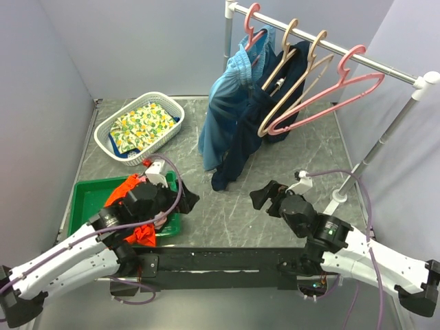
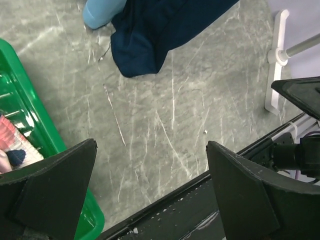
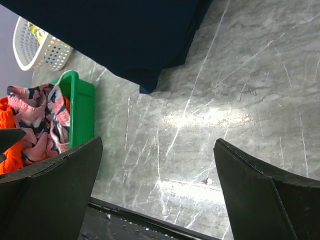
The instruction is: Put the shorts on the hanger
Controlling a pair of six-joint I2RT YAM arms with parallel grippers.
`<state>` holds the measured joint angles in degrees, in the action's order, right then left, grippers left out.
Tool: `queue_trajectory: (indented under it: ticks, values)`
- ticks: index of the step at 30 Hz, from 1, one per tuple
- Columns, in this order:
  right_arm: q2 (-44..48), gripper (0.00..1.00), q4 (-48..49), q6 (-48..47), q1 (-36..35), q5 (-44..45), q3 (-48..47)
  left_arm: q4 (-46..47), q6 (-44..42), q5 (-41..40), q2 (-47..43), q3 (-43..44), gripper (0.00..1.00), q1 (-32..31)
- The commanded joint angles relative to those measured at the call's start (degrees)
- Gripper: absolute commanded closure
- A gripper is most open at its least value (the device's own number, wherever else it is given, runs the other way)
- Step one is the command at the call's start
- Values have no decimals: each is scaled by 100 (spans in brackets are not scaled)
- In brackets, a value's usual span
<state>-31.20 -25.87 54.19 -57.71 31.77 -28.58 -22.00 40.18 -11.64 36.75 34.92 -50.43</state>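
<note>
The dark navy shorts [image 1: 253,120] hang from the rail on a beige hanger [image 1: 280,63], and their lower end trails onto the table. A second beige hanger [image 1: 311,74] hangs bare beside it. My left gripper [image 1: 184,197] is open and empty, low over the table beside the green tray. My right gripper [image 1: 262,196] is open and empty, low at the front right. The navy hem shows in the left wrist view [image 2: 150,35] above the open left gripper [image 2: 151,150]. It also fills the top of the right wrist view [image 3: 125,35] above the open right gripper [image 3: 159,145].
Light sky-blue shorts [image 1: 227,103] hang on a pink hanger [image 1: 253,20]; another pink hanger [image 1: 337,86] hangs at the right. The green tray [image 1: 86,192] holds an orange garment [image 1: 127,189]. A white basket [image 1: 117,120] of patterned cloth stands at the back left. The rack foot [image 2: 275,65] stands on the right.
</note>
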Motion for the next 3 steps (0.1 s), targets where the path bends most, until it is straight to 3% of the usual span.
queue_trajectory:
  ticks: [1, 3]
  values:
    - [-62, 0, 249, 74, 14, 110, -16, 530, 209, 22, 182, 32, 4, -19]
    - [-27, 0, 301, 91, 23, 119, 36, 442, 218, -84, 244, 94, 4, -19]
